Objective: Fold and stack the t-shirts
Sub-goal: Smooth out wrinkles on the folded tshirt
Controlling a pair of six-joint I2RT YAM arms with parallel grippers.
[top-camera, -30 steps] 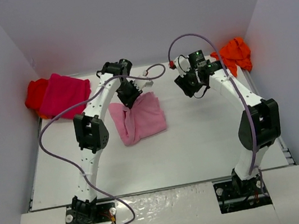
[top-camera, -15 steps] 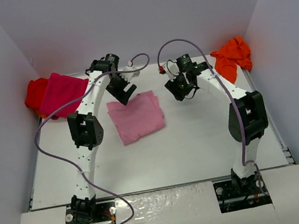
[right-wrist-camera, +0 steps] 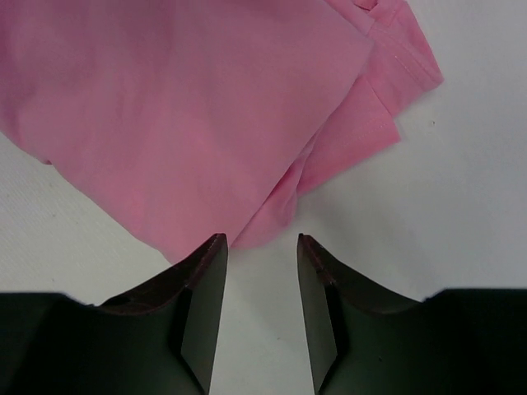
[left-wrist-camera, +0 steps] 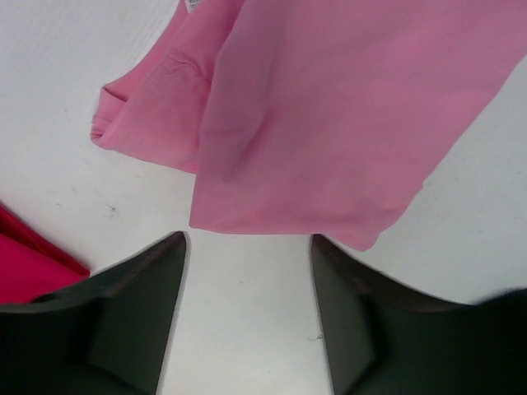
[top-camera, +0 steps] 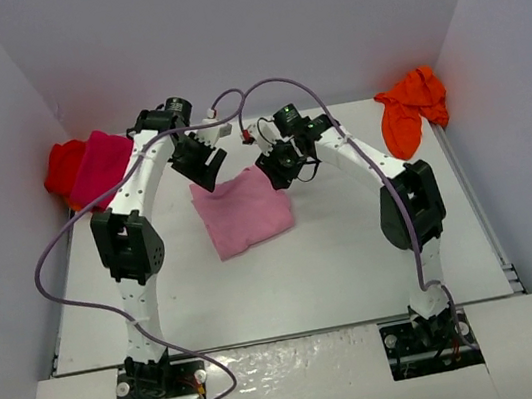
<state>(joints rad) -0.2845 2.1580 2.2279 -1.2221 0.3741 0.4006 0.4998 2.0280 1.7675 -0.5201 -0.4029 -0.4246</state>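
Left pincer (left-wrist-camera: 247,243) and right pincer (right-wrist-camera: 262,240) hang spread near pink t-shirt (top-camera: 249,217); magenta t-shirt (top-camera: 99,165) half-hides red t-shirt (top-camera: 60,166).

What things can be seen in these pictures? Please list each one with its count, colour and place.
light pink t-shirt: one, light pink, folded, middle of the table
magenta t-shirt: one, magenta, far left corner
red t-shirt: one, red, far left corner, against the magenta one
orange t-shirt: one, orange, crumpled, far right corner
table: one, white, under everything
cables: two, purple, one looping along each arm
left arm: one, white and black, reaching to the pink shirt's far left edge
right arm: one, white and black, reaching to its far right edge
left end effector: one, black, open, empty
right end effector: one, black, open, empty
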